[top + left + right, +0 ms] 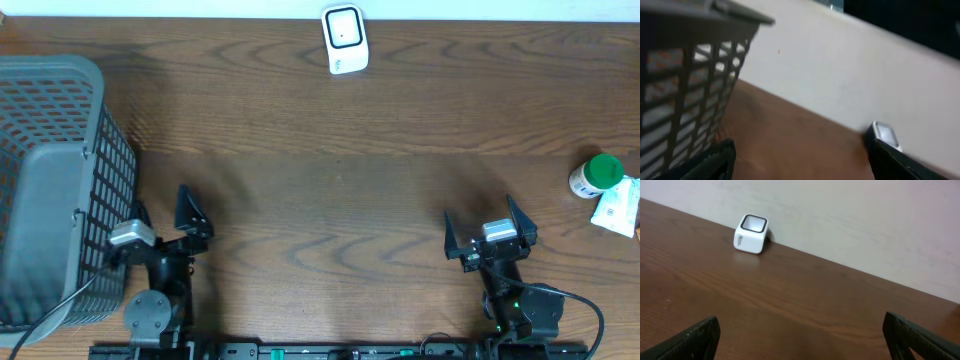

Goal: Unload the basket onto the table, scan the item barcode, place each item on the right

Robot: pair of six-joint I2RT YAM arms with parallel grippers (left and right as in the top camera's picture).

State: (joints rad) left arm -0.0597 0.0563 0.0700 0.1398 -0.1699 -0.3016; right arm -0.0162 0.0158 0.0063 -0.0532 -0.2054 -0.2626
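2 black arms (160, 285), silver wrist blocks (131, 235), black cables (586, 299)

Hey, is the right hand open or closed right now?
Open. The right hand has its two fingers spread wide at the wrist view's edges, with only bare table between them; nothing is held.
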